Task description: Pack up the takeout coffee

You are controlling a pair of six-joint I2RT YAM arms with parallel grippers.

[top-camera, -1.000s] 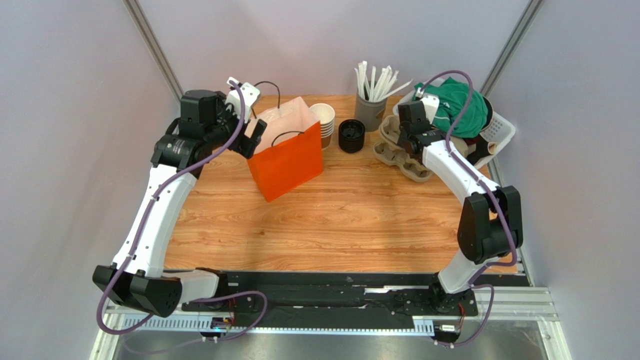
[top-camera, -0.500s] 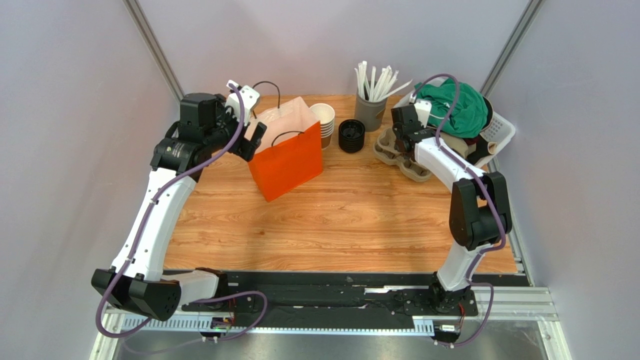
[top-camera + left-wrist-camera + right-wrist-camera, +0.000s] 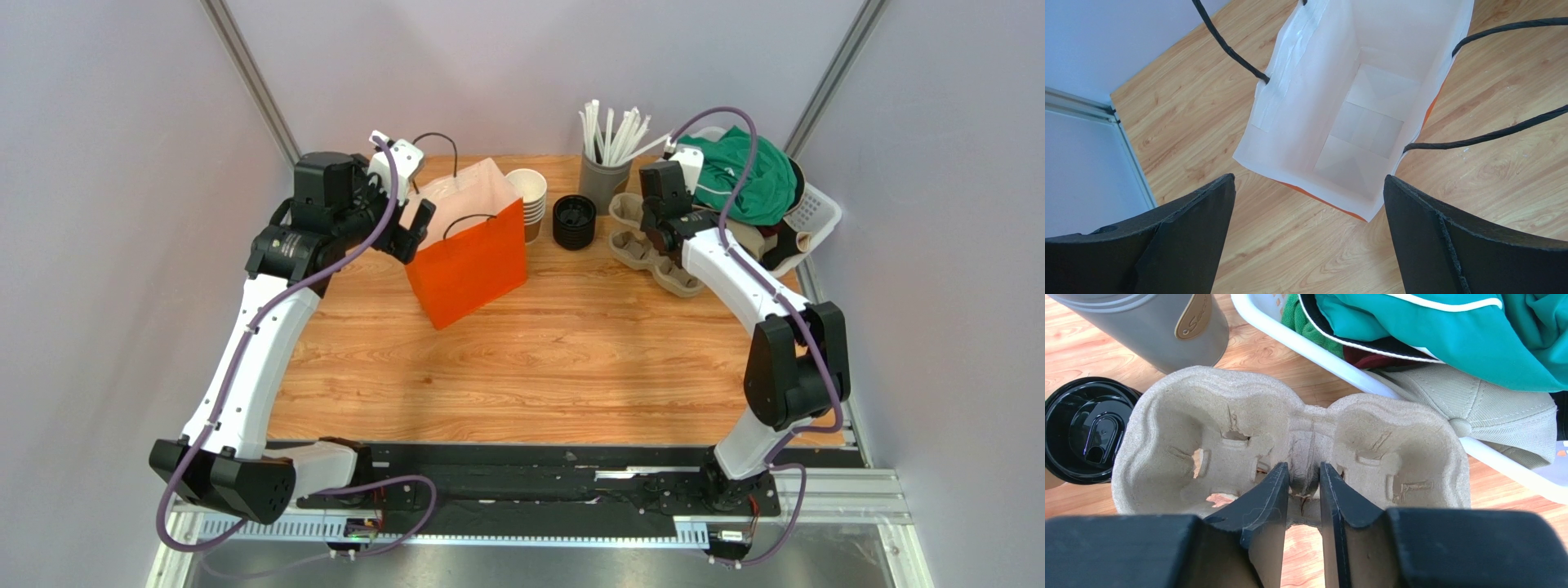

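The takeout coffee, as a single lidded cup, is out of view. An orange paper bag [image 3: 472, 263] stands open at the back left, and its white inside [image 3: 1352, 92] is empty. My left gripper [image 3: 417, 227] hovers open at the bag's left rim, its fingers [image 3: 1192, 233] spread wide above the wood. At the back right my right gripper [image 3: 1303, 468] is shut on the centre ridge of a grey-brown pulp cup carrier [image 3: 1198, 435]. The carrier's two visible wells are empty. From above, the carrier [image 3: 632, 251] pokes out beside the right wrist.
A stack of lidless paper cups [image 3: 528, 196] and a stack of black lids [image 3: 573, 221] stand right of the bag. A grey holder of white straws [image 3: 604, 181] is behind the carrier. A white basket [image 3: 816, 214] of green clothes fills the back right corner.
The right wrist has edged back and left over the carrier and its jaws have narrowed onto the centre ridge. The left arm and the bag have not moved.
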